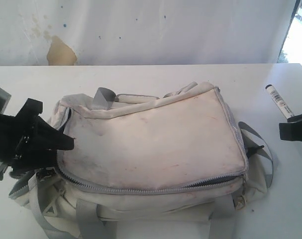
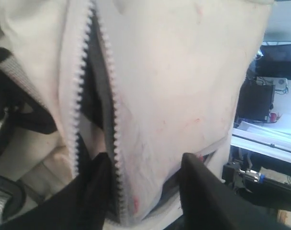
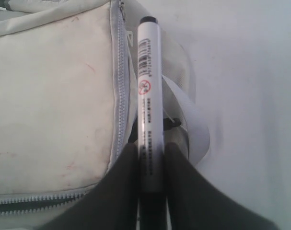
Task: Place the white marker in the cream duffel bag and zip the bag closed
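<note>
**At the desk's right edge: marker in hand, bag mouth on the far side**

Off the right end of the cream duffel bag (image 1: pixel 155 134), the right gripper (image 3: pixel 151 148) holds the white marker (image 3: pixel 149 86) clamped between narrow jaws. The marker is gripped near one end and its long axis runs straight out past the fingertips. In the exterior view it points toward the desk's (image 1: pixel 141 74) far edge, roughly parallel to the zipper on the bag's right end, just beside the bag but not over it.

The unzipped gap (image 1: pixel 205 184) shows along the bag's near side and round its left end. The opening therefore lies across the bag from the marker, and the right arm would probably have to carry it leftward over the top panel.

The left gripper (image 2: pixel 145 158) is nearer that opening, at the bag's left end. Its jaws stand apart, one finger (image 2: pixel 95 191) by the parted zipper teeth and the other on the far side of the flap's corner. No firm pinch on the fabric shows.
</note>
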You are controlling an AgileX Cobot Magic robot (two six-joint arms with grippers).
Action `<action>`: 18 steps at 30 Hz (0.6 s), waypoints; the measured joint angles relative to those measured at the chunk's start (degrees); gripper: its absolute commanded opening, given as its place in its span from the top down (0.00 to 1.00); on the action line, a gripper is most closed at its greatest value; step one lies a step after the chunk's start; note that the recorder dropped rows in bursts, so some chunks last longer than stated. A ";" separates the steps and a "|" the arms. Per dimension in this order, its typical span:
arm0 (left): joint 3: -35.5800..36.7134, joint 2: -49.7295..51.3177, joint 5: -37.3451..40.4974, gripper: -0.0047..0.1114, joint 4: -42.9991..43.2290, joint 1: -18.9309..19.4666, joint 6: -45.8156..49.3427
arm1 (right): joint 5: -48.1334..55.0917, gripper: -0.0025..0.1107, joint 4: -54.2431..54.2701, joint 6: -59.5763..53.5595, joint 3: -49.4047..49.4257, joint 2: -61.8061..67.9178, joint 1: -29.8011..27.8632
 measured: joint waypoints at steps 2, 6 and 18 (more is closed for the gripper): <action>0.00 0.00 -1.08 0.57 0.36 0.00 -0.73 | 0.00 0.98 0.00 0.00 0.00 0.00 0.00; 0.00 0.00 -1.94 0.57 0.47 0.00 -1.10 | 0.00 0.98 0.14 0.00 0.00 0.00 0.00; 0.00 1.37 -3.54 0.57 -0.26 -0.30 -0.04 | 0.00 0.98 0.24 0.00 0.00 0.00 0.00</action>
